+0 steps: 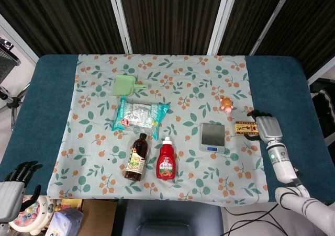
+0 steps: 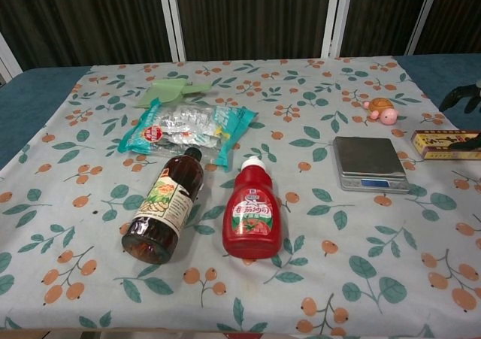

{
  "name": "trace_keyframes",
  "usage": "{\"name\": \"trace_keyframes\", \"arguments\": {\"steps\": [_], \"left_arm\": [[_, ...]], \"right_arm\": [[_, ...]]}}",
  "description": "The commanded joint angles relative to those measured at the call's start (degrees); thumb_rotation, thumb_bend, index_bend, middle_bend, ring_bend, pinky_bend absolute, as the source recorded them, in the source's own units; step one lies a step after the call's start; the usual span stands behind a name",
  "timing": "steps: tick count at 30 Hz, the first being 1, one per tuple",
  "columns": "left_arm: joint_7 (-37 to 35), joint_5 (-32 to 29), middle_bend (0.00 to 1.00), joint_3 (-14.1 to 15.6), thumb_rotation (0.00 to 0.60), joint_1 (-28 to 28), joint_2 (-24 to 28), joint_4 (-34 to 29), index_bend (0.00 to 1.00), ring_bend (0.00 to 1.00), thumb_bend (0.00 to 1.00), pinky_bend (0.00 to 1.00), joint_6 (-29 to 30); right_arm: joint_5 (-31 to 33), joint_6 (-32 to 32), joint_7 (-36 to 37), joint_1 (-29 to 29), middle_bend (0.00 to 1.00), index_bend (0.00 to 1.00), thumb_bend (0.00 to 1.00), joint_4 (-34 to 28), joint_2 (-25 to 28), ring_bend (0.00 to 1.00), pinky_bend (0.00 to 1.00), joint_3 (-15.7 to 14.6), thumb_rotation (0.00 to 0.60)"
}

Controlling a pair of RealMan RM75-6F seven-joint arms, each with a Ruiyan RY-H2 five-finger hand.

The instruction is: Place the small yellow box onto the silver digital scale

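Note:
The small yellow box (image 1: 245, 128) lies flat on the floral cloth, just right of the silver digital scale (image 1: 212, 136). In the chest view the box (image 2: 443, 143) sits at the right edge, beside the scale (image 2: 370, 162), whose platform is bare. My right hand (image 1: 265, 126) hovers over the box's right end with its dark fingers (image 2: 464, 96) spread to either side of it, not closed on it. My left hand (image 1: 11, 191) hangs off the table's lower left corner, fingers apart and holding nothing.
A small orange turtle toy (image 1: 226, 105) sits just behind the box and scale. A ketchup bottle (image 1: 166, 160), a dark sauce bottle (image 1: 136, 156), a snack bag (image 1: 140, 115) and a green scoop (image 1: 126, 84) lie left of the scale.

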Motion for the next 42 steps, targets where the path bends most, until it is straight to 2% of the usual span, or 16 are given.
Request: {"name": "trace_keyframes", "arguments": {"steps": [1,16,20,24,30,33,38,42], "left_arm": [[-0.13,-0.07,0.17,-0.06,0.6,-0.11,0.1,-0.04,0.25,0.16,0.44,0.37,-0.16],[-0.38,-0.44,0.17,-0.14,0.6,0.03,0.11,0.01,0.25,0.16,0.44,0.37,-0.16],[-0.36,-0.65,0.17,-0.19,0.6,0.06,0.11,0.03,0.25,0.16,0.44,0.37,-0.24],[-0.05,-1.25,0.17,-0.44,0.6,-0.18,0.06,0.09,0.25,0.16,0.44,0.37,-0.78],[0.16,-2.21,0.17,-0.79,0.6,-0.4,0.08,-0.26,0.25,0.16,0.44,0.37,-1.38],[0.34,-2.03,0.17,-0.72,0.6,-0.4,0.06,-0.25,0.25,0.16,0.44,0.37,-1.35],[0.56,-2.18,0.17,-0.76,0.6,-0.45,-0.01,-0.3,0.25,0.16,0.44,0.37,-1.5],[1.07,-2.34,0.17,-0.84,0.6,-0.57,-0.09,-0.41,0.25,0.16,0.44,0.37,-1.71]], "right_arm": [[0.32,-0.96,0.85,0.58,0.31,0.38,0.33,0.95,-0.83,0.32,0.37,-0.34,0.6],[1.39,-2.58,-0.63,1.61,0.31,0.38,0.33,4.17,-3.17,0.32,0.38,-1.49,0.6],[1.85,-2.48,-1.33,1.91,0.34,0.4,0.33,5.2,-4.18,0.35,0.42,-1.39,0.6],[2.72,-1.25,-2.95,1.51,0.42,0.49,0.33,6.26,-5.57,0.43,0.5,-1.2,0.6],[4.17,3.0,-6.38,0.32,0.62,0.72,0.33,7.26,-8.01,0.62,0.68,-0.32,0.6],[4.52,4.08,-6.34,-0.25,0.67,0.78,0.33,5.54,-7.77,0.67,0.72,0.07,0.6],[3.44,6.26,-5.99,-0.95,0.68,0.79,0.33,2.85,-6.7,0.68,0.73,-0.16,0.6],[-1.81,14.71,-3.92,-2.76,0.68,0.79,0.33,-4.99,-4.24,0.68,0.73,-1.14,0.6]]}}
